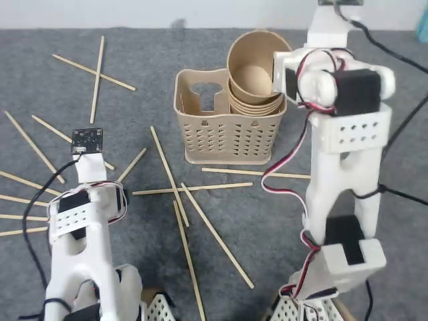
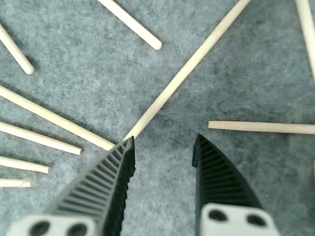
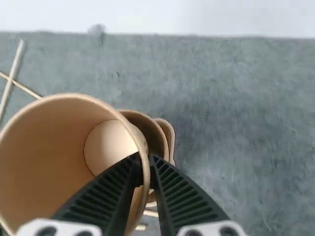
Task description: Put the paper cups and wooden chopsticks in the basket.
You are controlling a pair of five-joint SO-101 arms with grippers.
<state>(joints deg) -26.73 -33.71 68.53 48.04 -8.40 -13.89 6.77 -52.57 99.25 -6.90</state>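
Note:
A tan slotted basket stands mid-table with a stack of brown paper cups in its right half. The top paper cup is tilted over that stack, and my right gripper is shut on its rim. In the right wrist view the jaws pinch the cup wall, with nested cups behind. Several wooden chopsticks lie scattered on the grey carpet. My left gripper hangs open just above the carpet, one chopstick ending at its fingertip.
The basket's left half holds nothing that I can see. More chopsticks lie at the far left, along the left edge and in front of the basket. A light wall borders the carpet at the back.

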